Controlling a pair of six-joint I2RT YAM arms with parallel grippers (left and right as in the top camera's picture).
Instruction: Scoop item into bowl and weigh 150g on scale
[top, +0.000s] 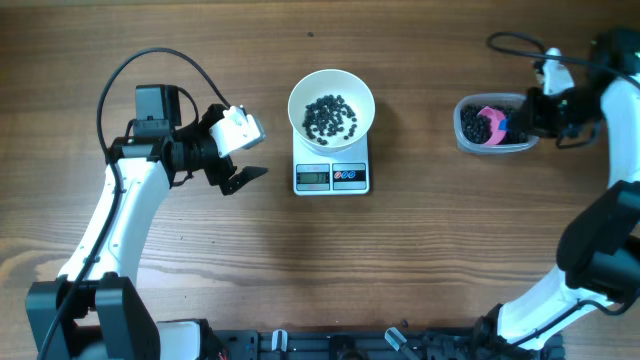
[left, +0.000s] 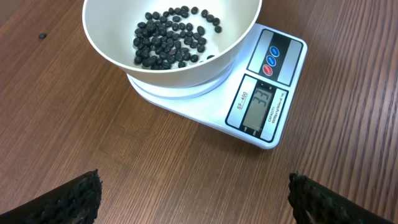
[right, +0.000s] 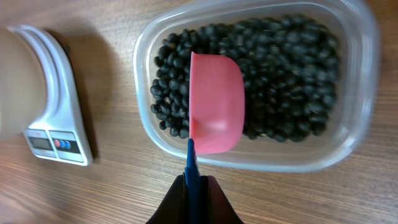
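Observation:
The white bowl (top: 331, 103) (left: 171, 37) stands on the white scale (top: 331, 175) (left: 264, 93) and holds a thin layer of black beans (top: 330, 117) (left: 171, 37). The scale's display is lit. My left gripper (top: 238, 150) (left: 194, 198) hangs open to the left of the scale, nothing between its fingers. My right gripper (top: 520, 118) (right: 193, 186) is shut on the blue handle of a pink scoop (right: 214, 102) (top: 490, 122). The scoop's cup is in the black beans (right: 273, 68) in the clear tub (top: 490, 125) (right: 354, 81) at the far right.
One stray black bean (left: 42, 36) lies on the wooden table behind the bowl. The tub sits close to the table's right side, with the right arm's cables behind it.

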